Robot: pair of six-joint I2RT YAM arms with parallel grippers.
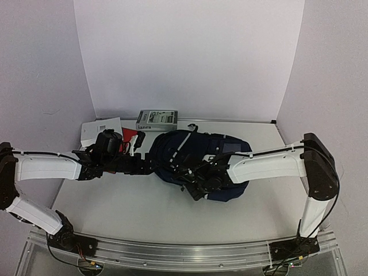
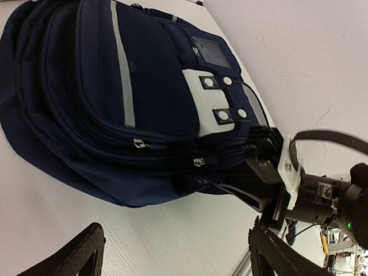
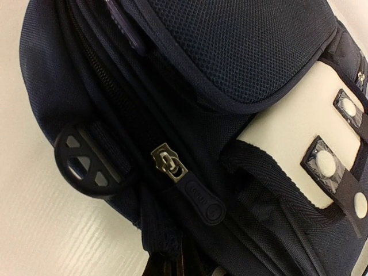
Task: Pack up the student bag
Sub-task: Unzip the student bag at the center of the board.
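Observation:
The student bag [image 1: 198,161] lies flat in the middle of the table, navy blue with a white stripe and a light grey flap [image 2: 213,100] with two buckles. My left gripper [image 1: 146,164] is at its left side, open and empty; in the left wrist view [image 2: 175,244] the fingers stand wide apart over bare table just short of the bag [image 2: 115,103]. My right gripper [image 1: 192,183] is pressed to the bag's near edge. In the right wrist view [image 3: 172,267] its tips pinch dark fabric just below a zipper pull [image 3: 195,192] and beside a round black plastic ring [image 3: 86,164].
A box labelled "lanra" [image 1: 156,119] stands at the back wall. A white box [image 1: 100,131] and a red item [image 1: 129,141] lie behind my left arm. The right arm's gripper [image 2: 270,172] shows in the left wrist view, against the bag's edge.

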